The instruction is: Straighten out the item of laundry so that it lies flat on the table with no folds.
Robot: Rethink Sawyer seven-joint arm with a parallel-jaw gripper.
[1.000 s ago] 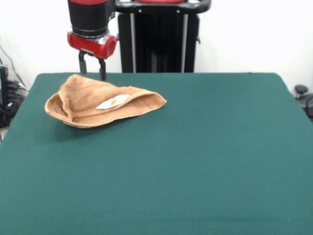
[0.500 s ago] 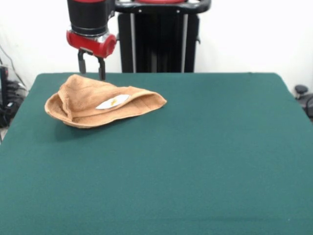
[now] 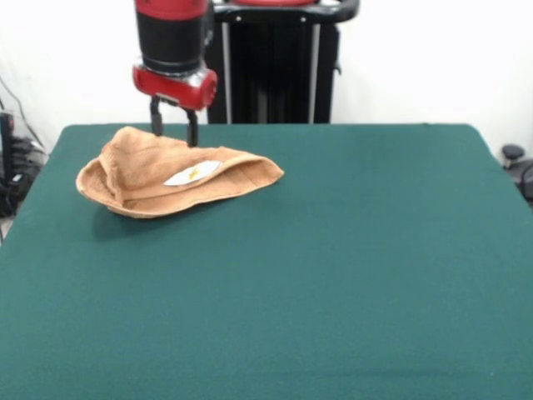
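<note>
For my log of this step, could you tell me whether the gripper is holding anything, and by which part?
Nothing is held. The gripper is open, above the far part of the crumpled orange-tan terry towel on the dark green felt table.

This looks like a robotics lab or test room rather than a home: a large rectangular counter covered in plain dark green felt-like cloth fills the space, backed by a bare white wall. Behind the counter rises a black metal pedestal column, and a red and black robot arm hangs down over the cloth. Dark cables and equipment sit off one edge
</note>
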